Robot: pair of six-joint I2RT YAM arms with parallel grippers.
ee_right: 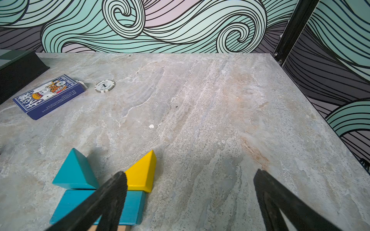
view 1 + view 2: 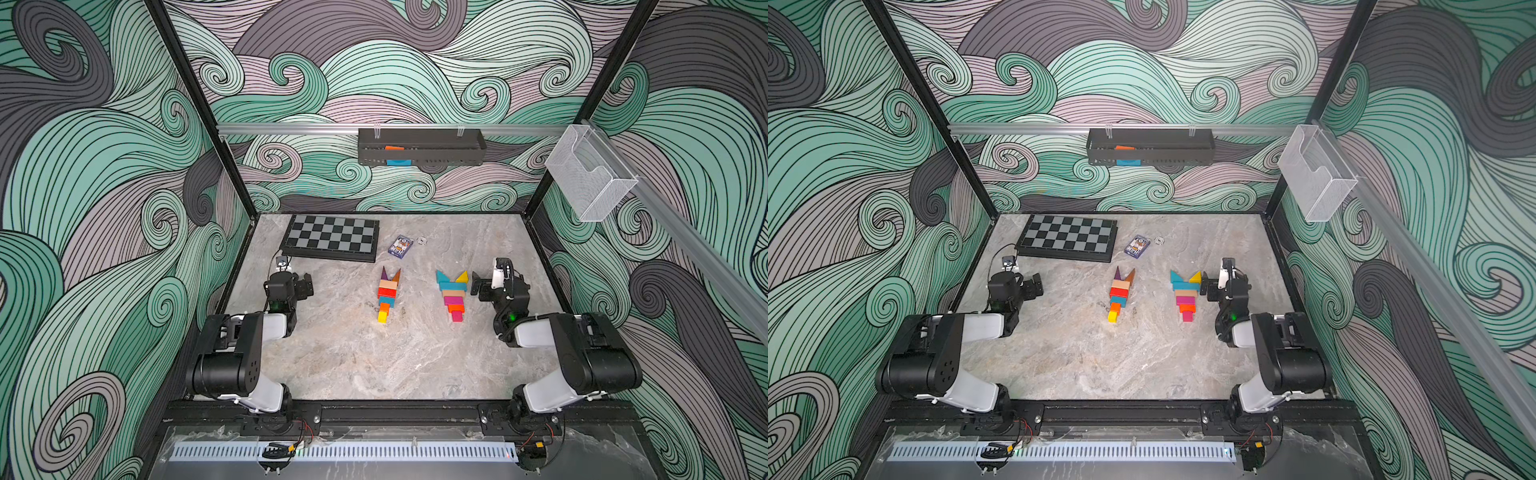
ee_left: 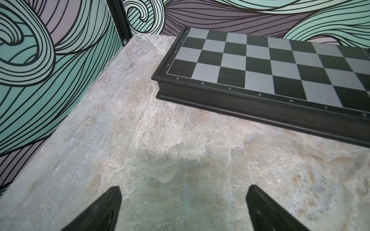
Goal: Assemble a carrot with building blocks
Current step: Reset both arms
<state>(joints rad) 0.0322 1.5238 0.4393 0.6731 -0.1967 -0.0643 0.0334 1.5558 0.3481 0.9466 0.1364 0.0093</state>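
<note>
Two block carrots lie mid-frame in both top views, long axes running up-down the frame, leaf wedges at upper end: left carrot (image 2: 387,296), right carrot (image 2: 452,296). Right carrot's yellow wedge (image 1: 141,176) sits just beside the right claw (image 1: 190,176), which lies to its frame-right in top views; claw wide open, empty. The left claw (image 3: 185,190) is open & empty too, well apart from left carrot, nr the chessboard (image 3: 260,60). Looks done; right arm's nearer for any nudge.
</note>
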